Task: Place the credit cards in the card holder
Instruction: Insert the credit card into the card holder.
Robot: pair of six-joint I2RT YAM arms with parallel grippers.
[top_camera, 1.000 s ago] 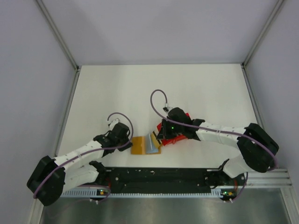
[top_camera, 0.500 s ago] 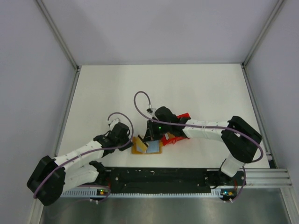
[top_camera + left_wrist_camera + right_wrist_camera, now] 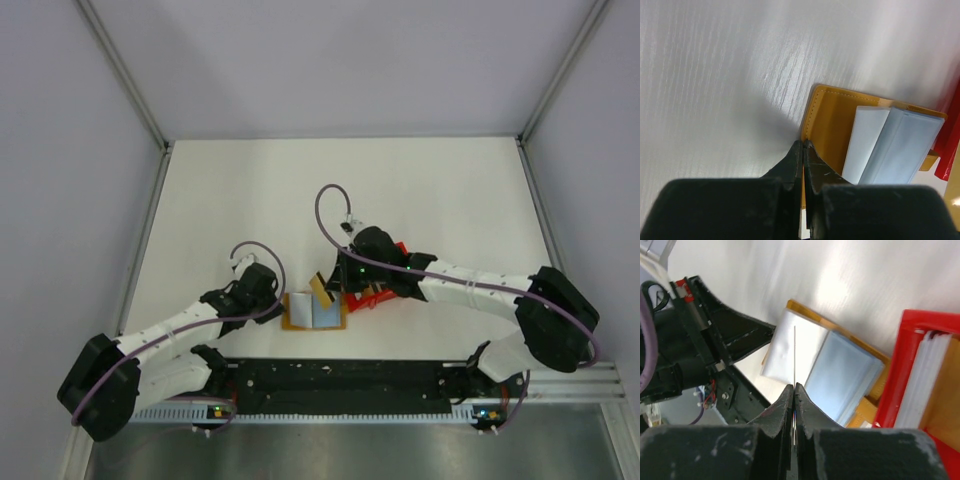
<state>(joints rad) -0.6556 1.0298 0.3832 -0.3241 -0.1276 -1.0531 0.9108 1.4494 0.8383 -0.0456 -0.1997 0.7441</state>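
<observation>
The orange-brown card holder (image 3: 292,322) lies open on the table near the front edge. My left gripper (image 3: 280,307) is shut on its left edge; the left wrist view shows the jaws (image 3: 804,144) pinched on the stitched rim of the holder (image 3: 830,117). A whitish rectangle (image 3: 866,142) and a light blue one (image 3: 905,145) lie on it; I cannot tell whether they are cards or sleeves. My right gripper (image 3: 331,288) is shut on a thin card (image 3: 794,352), seen edge-on and held above the holder (image 3: 875,377). From above that card (image 3: 320,290) looks tan and tilted.
A red raised-rim tray (image 3: 372,298) sits just right of the holder, partly under the right arm. In the right wrist view the tray (image 3: 900,365) holds a white stack and something orange. The arms' black base rail (image 3: 340,380) runs along the near edge.
The right gripper swung left over the holder, then drew back slightly right, still holding its card. The holder's left half, bare orange before, now shows a whitish rectangle. The left arm has not moved.
</observation>
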